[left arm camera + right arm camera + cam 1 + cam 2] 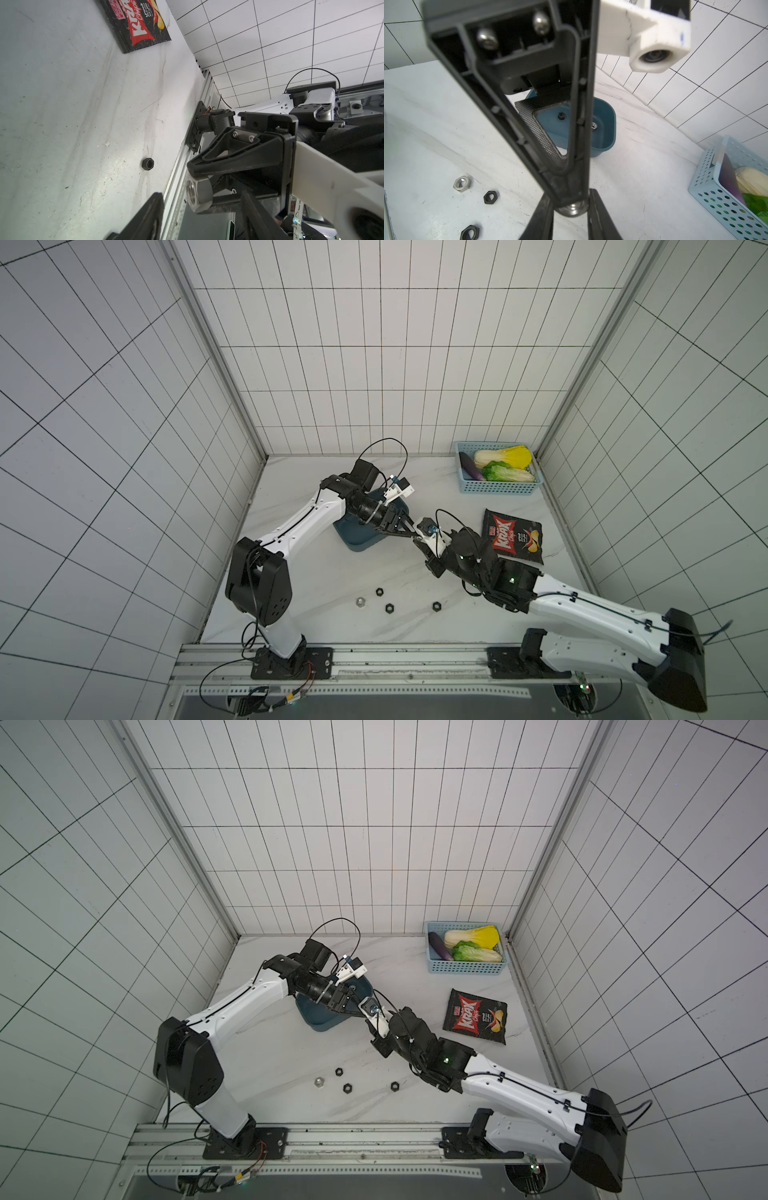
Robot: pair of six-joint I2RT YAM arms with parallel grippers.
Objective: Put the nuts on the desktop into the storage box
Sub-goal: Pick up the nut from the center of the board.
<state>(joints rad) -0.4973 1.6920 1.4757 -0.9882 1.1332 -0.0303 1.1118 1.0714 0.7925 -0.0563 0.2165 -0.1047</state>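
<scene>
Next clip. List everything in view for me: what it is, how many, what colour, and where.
loose nuts: four, three black and one silver, front of the desktop
boxed nuts: two seen, one black and one silver, in the box
held nut: one, silver, by the box
box: one, dark teal, mid-desktop
basket: one, light blue, far right corner
eggplant: one, purple, in the basket
cabbages: two, one yellow and one green, in the basket
chips bag: one, black and red, flat, right side
desktop: one, white marble-look
left tool: black, open, fingers flanking the held nut
right tool: black, shut on the held nut
</scene>
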